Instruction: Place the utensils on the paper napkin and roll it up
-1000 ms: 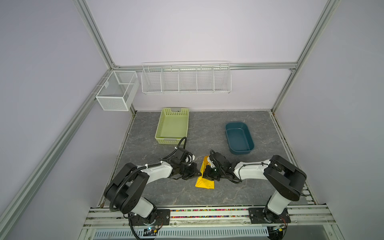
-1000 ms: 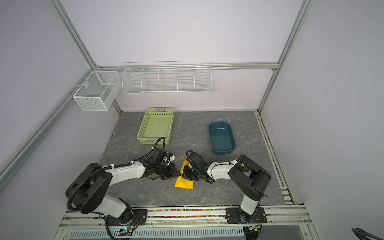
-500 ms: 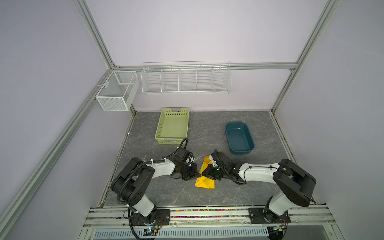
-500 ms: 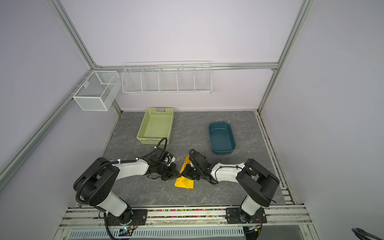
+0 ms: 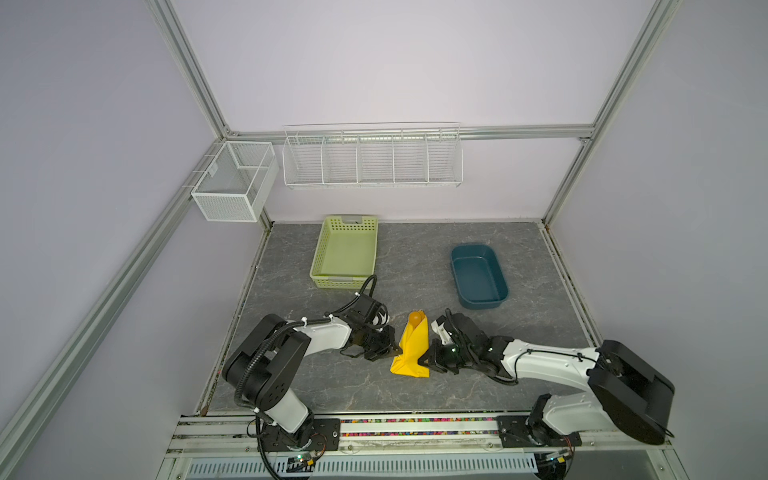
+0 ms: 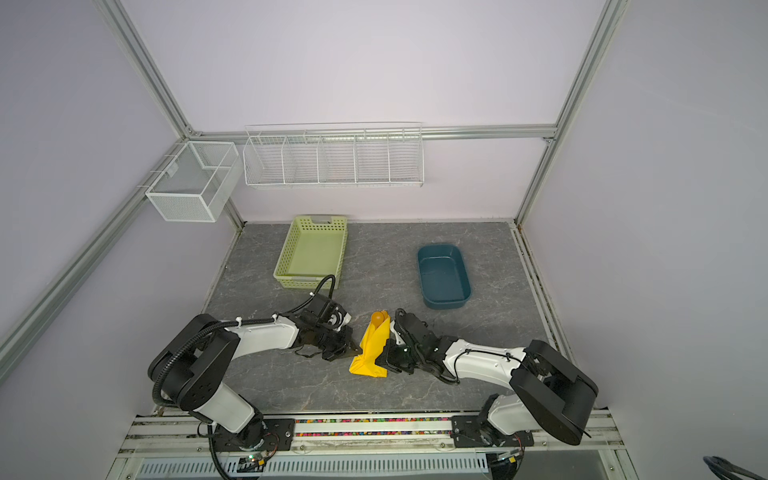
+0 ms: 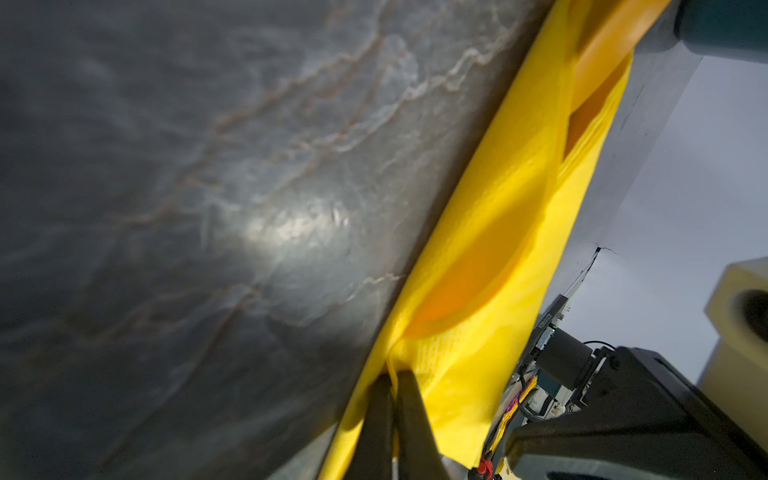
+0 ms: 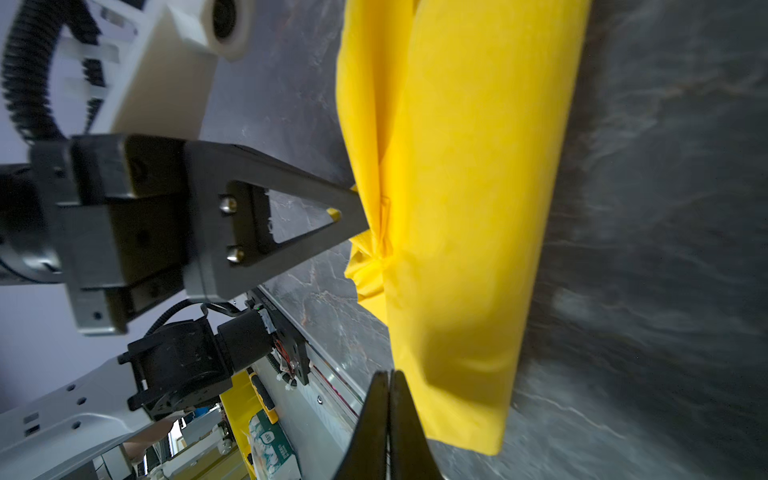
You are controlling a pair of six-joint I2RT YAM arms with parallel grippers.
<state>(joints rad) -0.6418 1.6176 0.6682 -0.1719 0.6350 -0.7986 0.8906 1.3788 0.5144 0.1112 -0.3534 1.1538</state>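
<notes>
On the table [image 5: 415, 257], the rolled napkin [image 5: 413, 353] lies between both sets of fingers. The left gripper [image 5: 399, 354] pinches its edge. The right gripper [image 5: 420, 360] is closed, tips against the opposite side. A spoon [image 5: 415, 319] peeks out beyond both fingertips.

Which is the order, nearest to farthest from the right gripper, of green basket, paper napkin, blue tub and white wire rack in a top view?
From the right gripper:
1. paper napkin, at its fingertips, centre front.
2. blue tub, behind, on the right.
3. green basket, farther back, on the left.
4. white wire rack, on the back wall.
</notes>
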